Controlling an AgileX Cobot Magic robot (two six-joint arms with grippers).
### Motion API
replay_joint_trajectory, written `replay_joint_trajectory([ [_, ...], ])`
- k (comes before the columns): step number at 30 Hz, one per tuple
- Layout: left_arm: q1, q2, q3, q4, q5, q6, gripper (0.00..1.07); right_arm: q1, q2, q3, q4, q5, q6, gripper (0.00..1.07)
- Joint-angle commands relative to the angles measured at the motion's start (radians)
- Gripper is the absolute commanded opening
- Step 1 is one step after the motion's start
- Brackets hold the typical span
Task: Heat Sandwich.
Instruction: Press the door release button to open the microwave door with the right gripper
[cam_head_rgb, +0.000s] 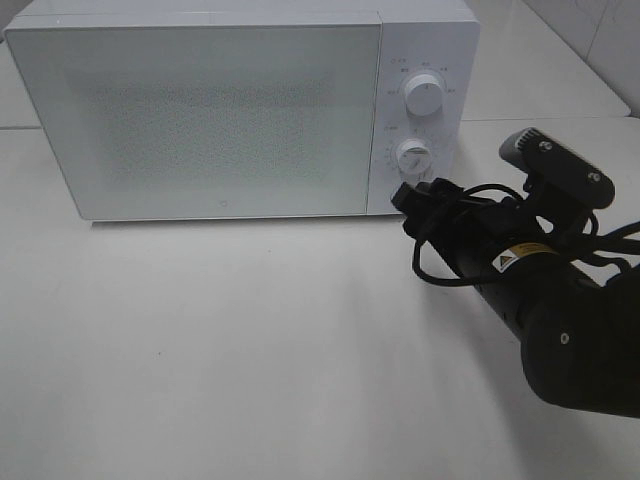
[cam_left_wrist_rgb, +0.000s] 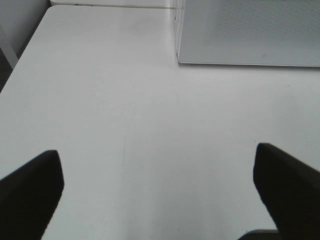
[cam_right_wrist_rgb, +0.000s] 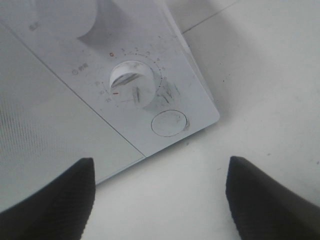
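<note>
The sandwich is out of view in all three views. A white microwave (cam_head_rgb: 200, 110) stands at the back of the table with its door shut. My right gripper (cam_right_wrist_rgb: 157, 170) is open, its dark fingers (cam_right_wrist_rgb: 55, 195) spread with nothing between them. It hovers just in front of the microwave's lower dial (cam_right_wrist_rgb: 131, 82) and the round button (cam_right_wrist_rgb: 169, 123) under it. From above, the right arm (cam_head_rgb: 520, 270) reaches in from the right, its tip next to the lower dial (cam_head_rgb: 412, 155). My left gripper (cam_left_wrist_rgb: 157, 160) is open over bare table, empty.
An upper dial (cam_head_rgb: 425, 97) sits above the lower one on the control panel. The microwave's lower left corner (cam_left_wrist_rgb: 250, 30) shows ahead of the left gripper. The white table (cam_head_rgb: 250, 340) spreads out in front of the microwave. A table seam runs behind it.
</note>
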Motion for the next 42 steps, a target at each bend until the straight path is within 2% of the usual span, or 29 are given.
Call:
replay_joint_trajectory([
  [1, 0.0, -0.021, 0.002, 0.0, -0.008, -0.003, 0.98, 0.003, 0.0, -0.01, -0.009, -0.002, 0.287, 0.7],
  [2, 0.0, -0.021, 0.002, 0.0, -0.008, -0.003, 0.98, 0.003, 0.0, -0.01, -0.009, -0.002, 0.287, 0.7],
  [6, 0.0, -0.021, 0.002, 0.0, -0.008, -0.003, 0.98, 0.003, 0.0, -0.01, -0.012, 0.005, 0.61, 0.63],
  [7, 0.0, -0.021, 0.002, 0.0, -0.008, -0.003, 0.98, 0.003, 0.0, -0.01, -0.012, 0.005, 0.61, 0.63],
  [9, 0.0, -0.021, 0.002, 0.0, -0.008, -0.003, 0.98, 0.003, 0.0, -0.01, -0.012, 0.006, 0.72, 0.58],
  [10, 0.0, -0.021, 0.002, 0.0, -0.008, -0.003, 0.98, 0.003, 0.0, -0.01, -0.012, 0.006, 0.831, 0.52],
  [12, 0.0, -0.021, 0.002, 0.0, -0.008, -0.003, 0.98, 0.003, 0.0, -0.01, -0.012, 0.006, 0.872, 0.5],
  [13, 0.0, -0.021, 0.002, 0.0, -0.008, -0.003, 0.98, 0.003, 0.0, -0.01, -0.012, 0.006, 0.913, 0.46],
  [15, 0.0, -0.021, 0.002, 0.0, -0.008, -0.003, 0.98, 0.003, 0.0, -0.01, -0.012, 0.021, 0.951, 0.31],
  [16, 0.0, -0.021, 0.002, 0.0, -0.008, -0.003, 0.98, 0.003, 0.0, -0.01, -0.012, 0.021, 0.951, 0.31],
  [17, 0.0, -0.021, 0.002, 0.0, -0.008, -0.003, 0.98, 0.003, 0.0, -0.01, -0.012, 0.028, 0.951, 0.25],
  [18, 0.0, -0.021, 0.002, 0.0, -0.008, -0.003, 0.98, 0.001, 0.0, -0.01, -0.011, 0.05, 0.951, 0.14],
  [20, 0.0, -0.021, 0.002, 0.0, -0.008, -0.003, 0.98, 0.0, 0.0, -0.01, -0.011, 0.052, 0.95, 0.04],
  [22, 0.0, -0.021, 0.002, 0.0, -0.008, -0.003, 0.98, 0.0, 0.0, -0.01, -0.011, 0.05, 0.95, 0.0],
  [37, 0.0, -0.021, 0.002, 0.0, -0.008, -0.003, 0.98, 0.0, 0.043, -0.047, -0.021, 0.053, 0.937, 0.0],
  [42, 0.0, -0.021, 0.002, 0.001, -0.008, -0.003, 0.98, -0.052, 0.08, -0.096, -0.094, 0.099, 0.944, 0.0],
])
